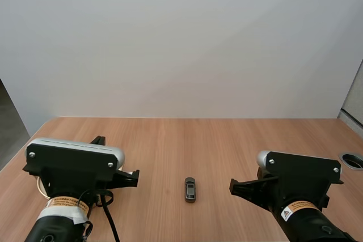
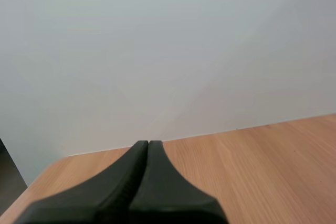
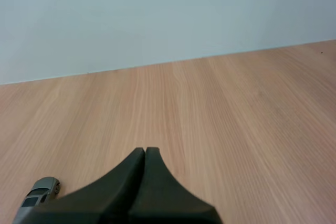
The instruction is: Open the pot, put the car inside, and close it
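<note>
The small car [image 1: 190, 189] is lying on the surface [image 1: 170, 140] between the two arms. It is looking light, hard and probably slippery, so pinching across its narrow sides is seeming safest. Both arms are sitting low and pointing forward, the left fingers [image 2: 137, 156] and right fingers [image 3: 137, 161] pressing together on nothing.

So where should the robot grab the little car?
Probably across its two long sides, near the middle, coming straight down from above. The car sits flat on the table, roof up, and its body is long and narrow, so the sides are easiest to pinch.
</note>
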Action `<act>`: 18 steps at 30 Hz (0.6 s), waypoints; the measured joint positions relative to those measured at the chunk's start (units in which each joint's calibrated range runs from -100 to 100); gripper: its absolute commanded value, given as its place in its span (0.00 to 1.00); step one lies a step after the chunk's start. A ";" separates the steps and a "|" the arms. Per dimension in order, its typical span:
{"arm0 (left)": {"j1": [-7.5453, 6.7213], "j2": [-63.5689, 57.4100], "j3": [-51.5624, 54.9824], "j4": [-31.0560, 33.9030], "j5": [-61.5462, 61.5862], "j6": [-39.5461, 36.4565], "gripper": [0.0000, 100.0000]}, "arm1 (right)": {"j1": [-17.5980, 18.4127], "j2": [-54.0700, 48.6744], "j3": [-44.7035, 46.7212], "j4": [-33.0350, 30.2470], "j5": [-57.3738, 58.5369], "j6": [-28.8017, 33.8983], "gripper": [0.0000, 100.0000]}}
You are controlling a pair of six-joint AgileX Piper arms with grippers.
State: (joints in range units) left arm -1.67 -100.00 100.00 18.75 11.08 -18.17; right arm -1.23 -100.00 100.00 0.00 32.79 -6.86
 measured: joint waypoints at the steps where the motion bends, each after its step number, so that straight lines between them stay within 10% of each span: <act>1: 0.00 0.00 0.00 0.38 -0.18 0.00 0.00 | 0.00 0.00 0.00 -0.58 -0.44 0.00 0.00; 18: 0.00 0.01 -9.93 19.32 -1.20 3.83 0.00 | 0.00 0.00 -2.31 -27.44 -31.46 -2.70 0.00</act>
State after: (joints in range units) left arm -1.67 -99.99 90.07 38.07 9.88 -14.34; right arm -1.23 -100.00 97.69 -27.44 1.33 -9.56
